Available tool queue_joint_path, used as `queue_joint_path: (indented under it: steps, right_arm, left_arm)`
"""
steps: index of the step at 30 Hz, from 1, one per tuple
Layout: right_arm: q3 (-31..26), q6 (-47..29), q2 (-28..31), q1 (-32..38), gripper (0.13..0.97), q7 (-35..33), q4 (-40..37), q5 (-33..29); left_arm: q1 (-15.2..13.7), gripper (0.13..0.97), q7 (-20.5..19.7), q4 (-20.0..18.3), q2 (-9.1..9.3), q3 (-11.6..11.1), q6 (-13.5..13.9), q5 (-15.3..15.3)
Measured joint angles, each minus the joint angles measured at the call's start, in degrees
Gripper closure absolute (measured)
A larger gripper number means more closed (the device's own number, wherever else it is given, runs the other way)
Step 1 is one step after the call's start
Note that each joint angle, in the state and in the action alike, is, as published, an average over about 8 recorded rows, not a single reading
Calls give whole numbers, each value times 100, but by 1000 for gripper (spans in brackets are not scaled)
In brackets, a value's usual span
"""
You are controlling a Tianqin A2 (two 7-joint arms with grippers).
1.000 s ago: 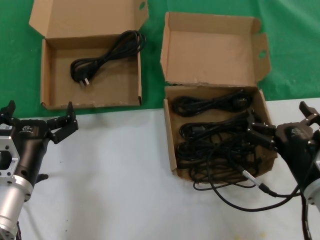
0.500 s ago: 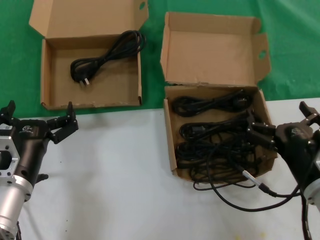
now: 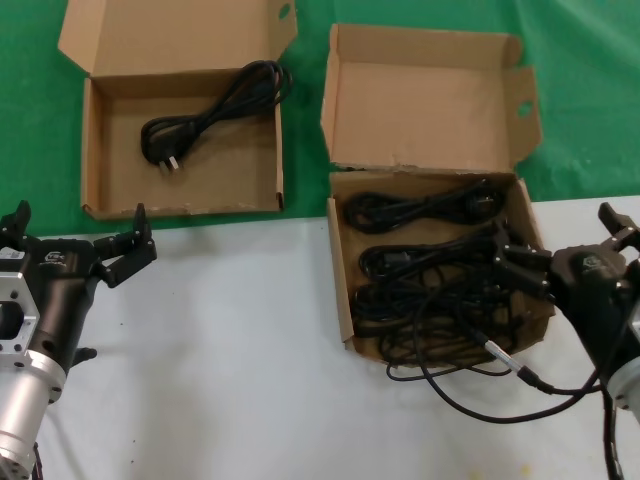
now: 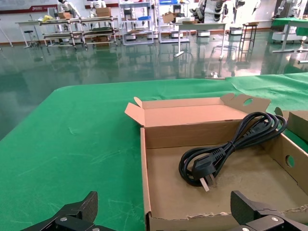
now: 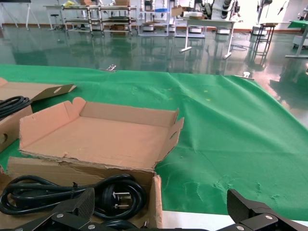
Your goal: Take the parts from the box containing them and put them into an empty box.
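White table (image 3: pixel 250 380), green cloth behind | left gripper (image 3: pixel 75 240) splayed, low beside cardboard box (image 3: pixel 100 190) | right gripper (image 3: pixel 560 262) spread over box's (image 3: pixel 342 300) black cords (image 3: pixel 430 275)

The head camera looks forward and steeply down from above, taking in both boxes and both arms at once. The left wrist camera sits low, facing level across the shallow box (image 4: pixel 211 192) (close up, its near wall a thin strip at the bottom edge) toward the hall behind. The right wrist camera likewise faces level over the winged-lid box (image 5: pixel 96 139). Each wrist view shares its box with the head view.
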Motion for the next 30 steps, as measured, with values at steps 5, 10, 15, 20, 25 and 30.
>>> queue_joint_path:
  steps: [5, 10, 15, 20, 25, 30]
  right_arm:
    - [0, 0, 0, 0, 129, 0, 0, 0]
    - [0, 0, 0, 0, 129, 0, 0, 0]
    - [0, 0, 0, 0, 129, 0, 0, 0]
    - [0, 0, 0, 0, 129, 0, 0, 0]
    - [0, 0, 0, 0, 129, 0, 0, 0]
    - [0, 0, 0, 0, 129, 0, 0, 0]
  left_arm:
    - [0, 132, 0, 0, 0, 0, 0, 0]
    - [0, 132, 0, 0, 0, 0, 0, 0]
    - [0, 132, 0, 0, 0, 0, 0, 0]
    - [0, 132, 0, 0, 0, 0, 0, 0]
    - [0, 132, 0, 0, 0, 0, 0, 0]
    - [0, 132, 0, 0, 0, 0, 0, 0]
